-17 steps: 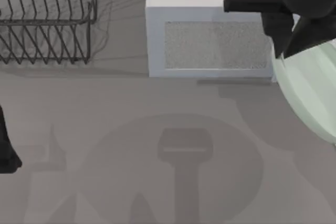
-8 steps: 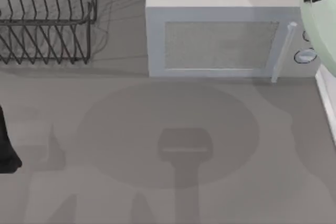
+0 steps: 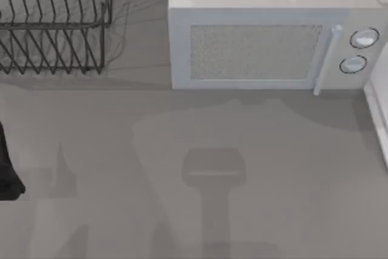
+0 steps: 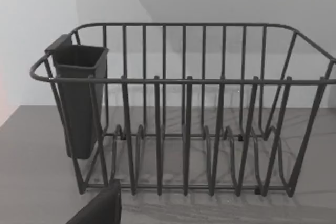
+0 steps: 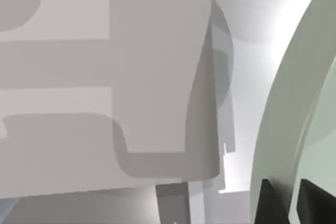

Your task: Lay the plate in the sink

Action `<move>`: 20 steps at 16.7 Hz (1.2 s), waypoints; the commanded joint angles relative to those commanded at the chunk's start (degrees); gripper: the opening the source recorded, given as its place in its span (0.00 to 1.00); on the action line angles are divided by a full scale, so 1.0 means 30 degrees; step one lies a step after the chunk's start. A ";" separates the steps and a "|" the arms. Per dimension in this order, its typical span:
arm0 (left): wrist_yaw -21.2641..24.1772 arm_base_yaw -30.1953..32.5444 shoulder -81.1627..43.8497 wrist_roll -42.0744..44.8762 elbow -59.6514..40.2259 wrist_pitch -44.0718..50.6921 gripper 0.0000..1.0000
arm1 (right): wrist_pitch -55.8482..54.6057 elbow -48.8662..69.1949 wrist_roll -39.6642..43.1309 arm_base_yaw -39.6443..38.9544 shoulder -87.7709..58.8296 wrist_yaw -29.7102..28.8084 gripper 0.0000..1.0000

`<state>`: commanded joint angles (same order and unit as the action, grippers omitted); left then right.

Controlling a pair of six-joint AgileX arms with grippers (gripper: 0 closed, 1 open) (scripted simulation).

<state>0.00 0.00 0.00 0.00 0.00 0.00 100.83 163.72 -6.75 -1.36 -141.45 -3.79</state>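
Observation:
The pale mint-green plate [image 5: 291, 108] runs as a curved glossy band along one side of the right wrist view. My right gripper [image 5: 294, 200] is shut on its rim, one dark finger [image 5: 273, 203] on each face. In the top view the sink shows as a straight white rim [image 3: 379, 119] at the right edge, just in front of the microwave. My left arm [image 3: 6, 174] sits parked at the left edge of the table, facing the dish rack.
A grey-white microwave [image 3: 254, 53] with two round knobs [image 3: 362, 39] stands at the back right. A black wire dish rack [image 3: 54, 22] stands at the back left, with a dark cutlery holder [image 4: 79, 98] on one end. Arm shadows lie across the middle of the grey table [image 3: 182, 210].
My right arm and the plate have left the top view toward the right. The microwave's handle and knobs, covered a second ago, are now in plain sight. The left arm has not moved.

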 joint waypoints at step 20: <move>0.0000 0.0000 0.0000 0.0000 0.0000 0.0000 1.00 | -0.0105 0.0694 0.3365 0.2031 -0.4549 0.1081 0.75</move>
<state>0.00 0.00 0.00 0.00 0.00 0.00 100.51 165.81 3.34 4.73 -155.10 -0.55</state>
